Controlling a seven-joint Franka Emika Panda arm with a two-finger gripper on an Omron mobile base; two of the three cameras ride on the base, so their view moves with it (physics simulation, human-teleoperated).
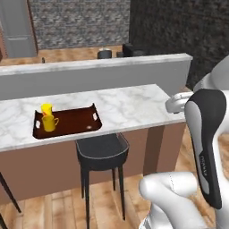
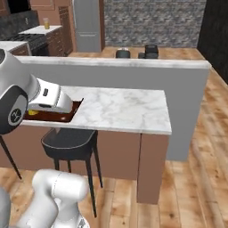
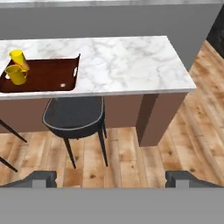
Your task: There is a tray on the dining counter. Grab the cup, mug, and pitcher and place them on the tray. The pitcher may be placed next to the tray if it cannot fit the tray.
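Lying lengthwise along counter (image 1: 129, 103): tray (image 1: 74, 120), cup (image 1: 46, 108) and mug (image 1: 49, 123) upright at left end; gripper (image 3: 111, 178) spread wide, empty.

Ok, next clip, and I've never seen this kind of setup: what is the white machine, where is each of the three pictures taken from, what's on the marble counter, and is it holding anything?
The white machine is a robot arm on a base that can drive, in a rendered kitchen. Two pictures come from cameras on the base, behind the arm to its left and right. The third looks along the hand; the gripper shows there as two dark finger tips set wide apart, open and holding nothing, well back from the counter.

On the dining counter lies a dark brown tray. On its left end stand a yellow cup and, in front of it, a yellow mug. A black stool stands below the tray.
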